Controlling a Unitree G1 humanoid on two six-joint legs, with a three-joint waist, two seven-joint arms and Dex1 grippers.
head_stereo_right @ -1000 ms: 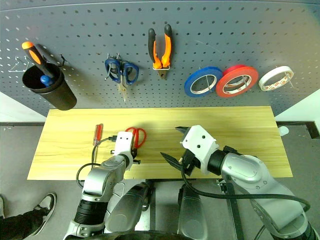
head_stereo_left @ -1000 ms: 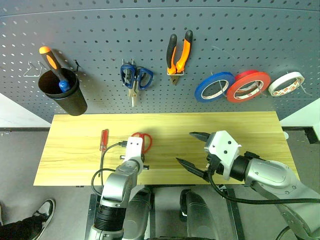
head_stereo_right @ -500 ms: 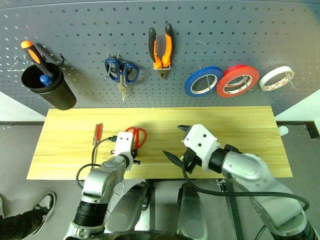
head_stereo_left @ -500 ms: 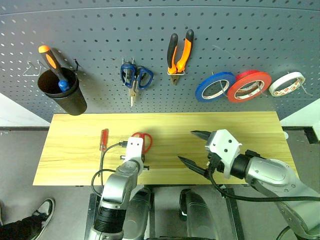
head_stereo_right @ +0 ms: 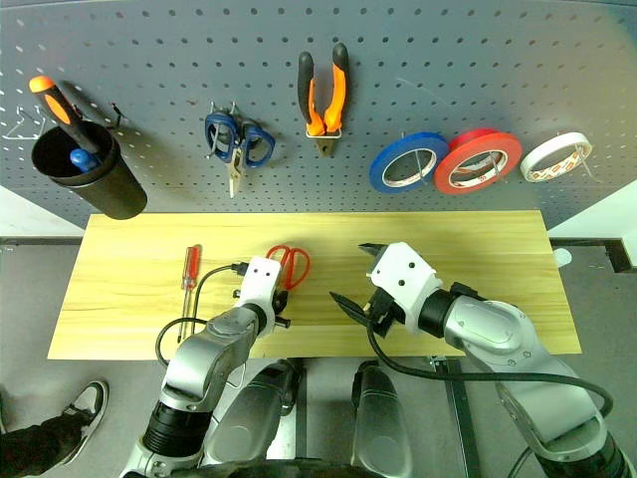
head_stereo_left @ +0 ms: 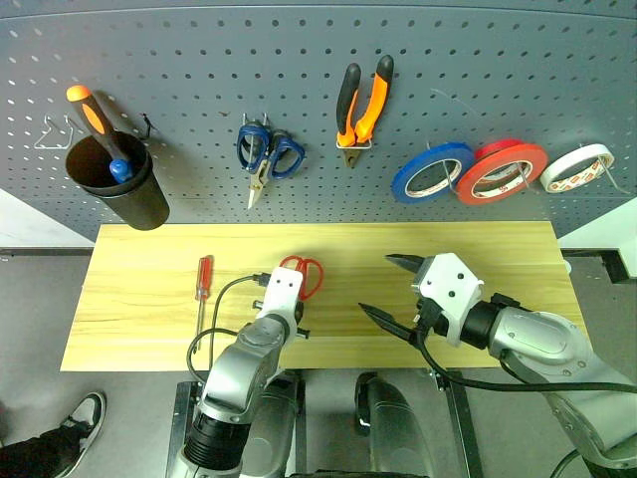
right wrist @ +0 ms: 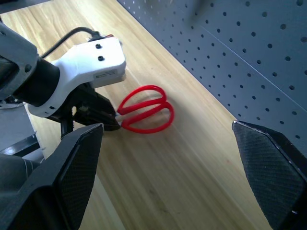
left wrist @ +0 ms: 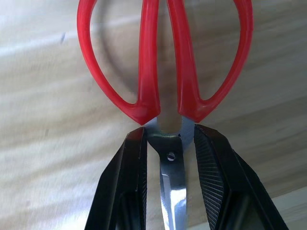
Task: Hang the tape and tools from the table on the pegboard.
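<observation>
- Just above the table (head_stereo_left: pixel 149 299), the red-handled scissors (head_stereo_left: pixel 304 274) are held with their handle loops pointing toward the pegboard (head_stereo_left: pixel 199 60); the blades run back under the left gripper (left wrist: pixel 169 143).
- The left gripper is closed narrowly on the scissors: its two black fingers (left wrist: pixel 130 172) clamp the metal just behind the pivot screw, below the red handles.
- The right gripper (head_stereo_left: pixel 393 289) hovers over the table's right half, jaws spread wide and holding nothing. It stands well apart from the scissors.
- The slim red-handled screwdriver (head_stereo_left: pixel 203 279) lies on the table to the left of the scissors, its shaft pointing toward the table's near edge.
- The pliers (head_stereo_left: pixel 362 105) with orange-and-black handles hang on the pegboard, jaws down.
- The small white roll of tape (head_stereo_left: pixel 577 167) hangs at the right end of the pegboard, beside a red roll (head_stereo_left: pixel 501 171) and a blue roll (head_stereo_left: pixel 430 171).
- Blue-handled scissors (head_stereo_left: pixel 264 157) hang left of the pliers; a black cup (head_stereo_left: pixel 119 189) at far left holds an orange-and-black screwdriver (head_stereo_left: pixel 95 119).
- A small printed label shows on the left gripper's white housing (right wrist: pixel 96 57); its text is too small to read. No other writing is legible.
</observation>
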